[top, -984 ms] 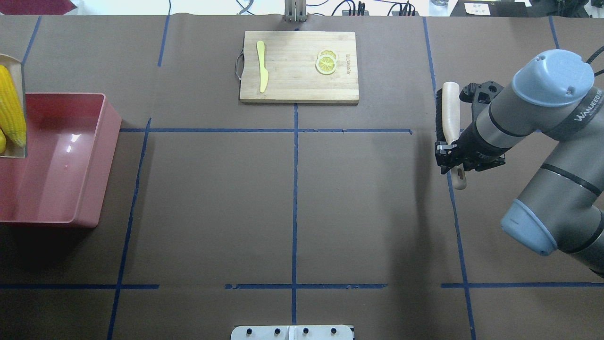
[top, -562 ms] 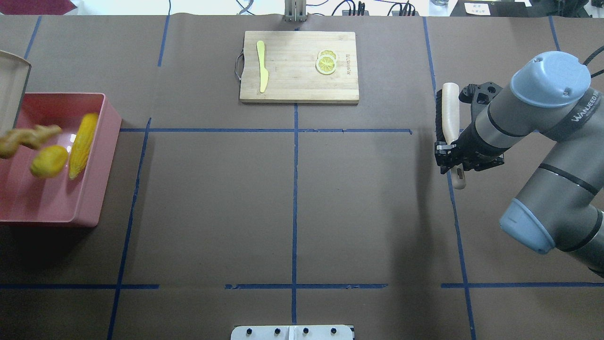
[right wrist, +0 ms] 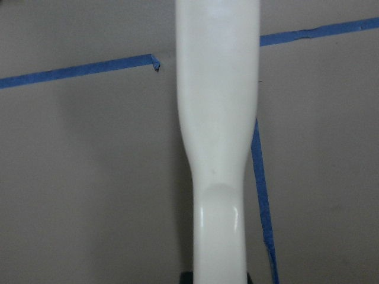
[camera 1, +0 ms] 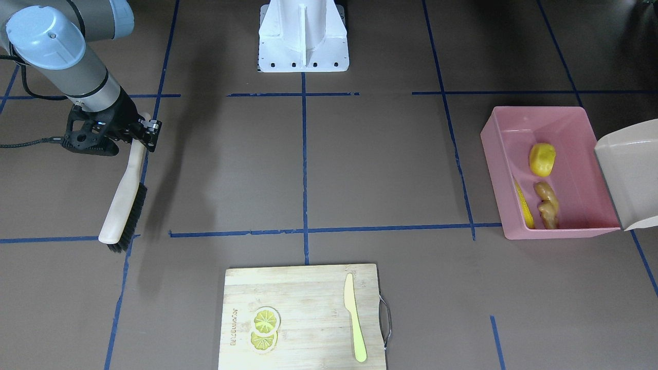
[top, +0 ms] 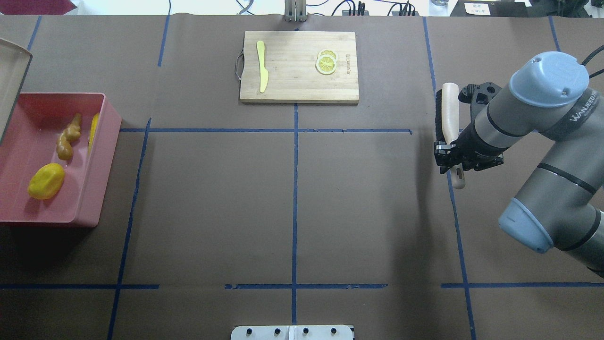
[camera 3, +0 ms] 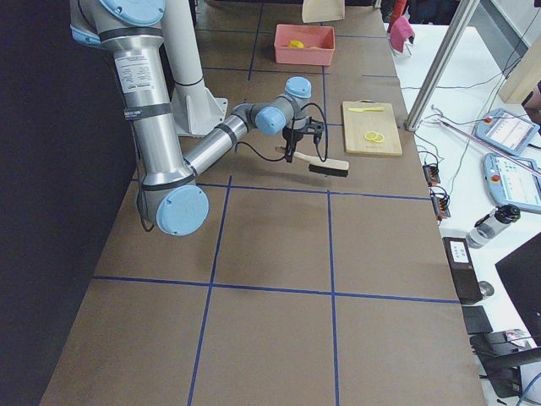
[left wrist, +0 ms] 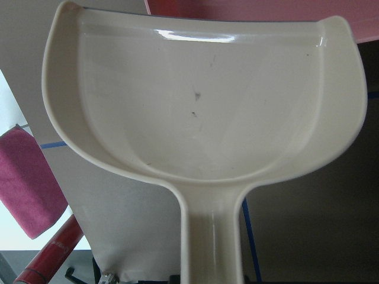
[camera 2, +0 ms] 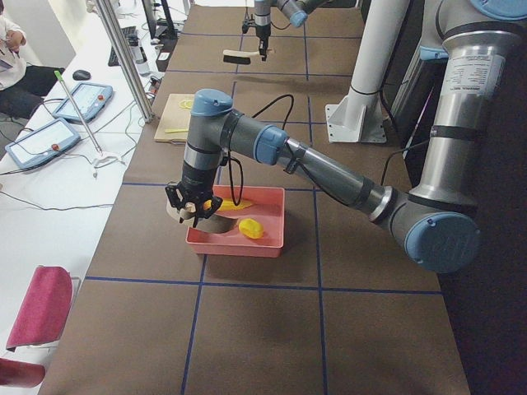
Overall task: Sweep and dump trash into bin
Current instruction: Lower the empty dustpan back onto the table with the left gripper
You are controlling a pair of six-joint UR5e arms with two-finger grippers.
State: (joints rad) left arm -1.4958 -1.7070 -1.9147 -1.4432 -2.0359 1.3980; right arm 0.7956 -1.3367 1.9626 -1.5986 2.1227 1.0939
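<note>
Overhead view, bottom edge: white robot base plate (top: 292, 332), nothing changed there. Mid-right: right gripper (top: 451, 158) was clamped narrow on the handle of the cream-handled hand brush with black bristles (top: 449, 111). The brush seemed held well above the brown paper, and its pose hardly differed from a second before. Mid-left was where the change lay. A second earlier the large pink rectangular plastic tub (top: 106, 165) had a bare floor, with the corn riding in the tilted pan above it; a little later all three pieces were blurred in mid-fall. Now all three lay at rest inside the tub. The rounded yellow potato-like lump (top: 46, 181) sat lower left on the floor, and the knobbly tan ginger root (top: 68, 139) above it. The long yellow corn cob (top: 93, 132) stood on edge against the tub's right wall. Upper left: the beige long-handled plastic dustpan (top: 12, 80) hung tipped over the tub's far side, and the wrist view showed its scoop empty (left wrist: 201, 100). Left gripper (camera 2: 192, 204) appeared only in the side view, its fingers closed on the dustpan's handle. Top centre: bamboo cutting board (top: 297, 71) with yellow-green knife (top: 262, 66) and lemon slices (top: 326, 62), untouched. Judgement: the dump looked done and the trash was binned; only setting the tools down seemed to remain.
</note>
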